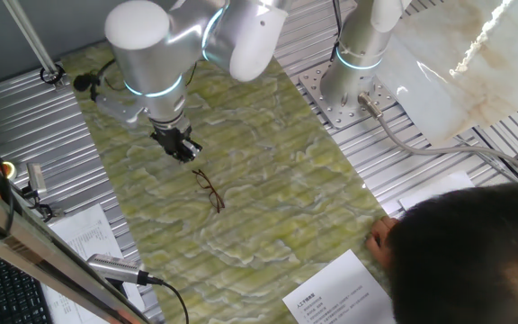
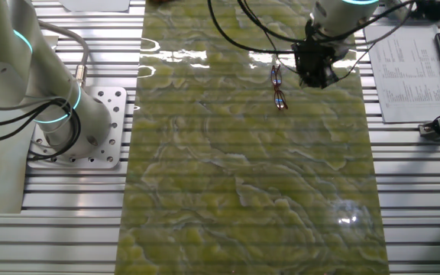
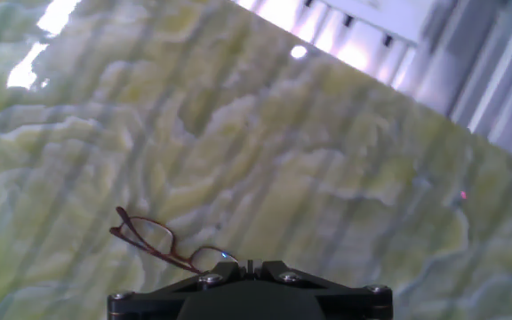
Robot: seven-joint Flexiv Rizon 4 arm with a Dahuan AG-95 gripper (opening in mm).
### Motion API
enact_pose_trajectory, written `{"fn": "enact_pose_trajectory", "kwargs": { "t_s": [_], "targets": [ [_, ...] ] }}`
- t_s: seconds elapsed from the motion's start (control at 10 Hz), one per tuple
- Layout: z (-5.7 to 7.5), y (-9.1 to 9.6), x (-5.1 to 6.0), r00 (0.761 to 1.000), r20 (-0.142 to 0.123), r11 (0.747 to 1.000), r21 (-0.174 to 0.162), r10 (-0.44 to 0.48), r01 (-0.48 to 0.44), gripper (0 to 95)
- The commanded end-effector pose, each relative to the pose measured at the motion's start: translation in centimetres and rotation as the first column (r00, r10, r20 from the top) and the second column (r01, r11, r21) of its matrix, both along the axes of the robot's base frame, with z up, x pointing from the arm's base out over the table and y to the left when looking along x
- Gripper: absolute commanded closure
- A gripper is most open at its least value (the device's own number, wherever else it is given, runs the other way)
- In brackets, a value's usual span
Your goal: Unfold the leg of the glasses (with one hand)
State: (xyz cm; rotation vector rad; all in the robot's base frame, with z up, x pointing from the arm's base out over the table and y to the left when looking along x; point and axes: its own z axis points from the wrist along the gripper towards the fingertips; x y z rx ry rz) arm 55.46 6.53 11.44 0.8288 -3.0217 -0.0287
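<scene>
1. The glasses [image 1: 209, 190] are seen lying on a green-and-cream marbled mat [image 1: 268, 225] that covers the middle of the table. They rest near the mat's centre line, just beside and below the gripper [image 1: 180, 147], with clear mat between the two — no contact is shown.

2. The frame is judged to be very light, thin and springy. The wire is likely to bend if squeezed hard, the lenses may scratch, and the whole pair may well slide on the smooth mat when pushed.

3. A hold is best taken on the slim folded leg near its free tip, away from the lenses; the hinge itself is too small to be made out.

4. The long axis is seen running diagonally in the one fixed view, from upper left near the gripper to lower right. In the hand view the brown rims [image 3: 149, 238] appear at lower left, just above the gripper housing.

5. The gripper's fingertips are closed together.
</scene>
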Motion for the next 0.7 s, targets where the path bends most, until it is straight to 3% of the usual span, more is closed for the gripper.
{"fn": "enact_pose_trajectory", "kwargs": {
  "t_s": [0.1,0.2,0.3,0.5,0.7],
  "targets": [
    [0.09,1.17,0.46,1.000,-0.009,1.000,-0.002,0.030,-0.030,95.0],
    [0.01,1.34,0.60,0.999,-0.010,0.999,-0.001,0.037,-0.037,95.0],
    [-0.02,1.38,0.67,0.998,-0.032,0.998,-0.012,0.062,-0.062,95.0],
    [-0.02,1.38,0.67,0.987,-0.042,0.985,-0.066,0.155,-0.158,95.0],
    [-0.02,1.38,0.67,0.953,-0.074,0.954,-0.041,0.293,-0.297,95.0]
  ]
}}
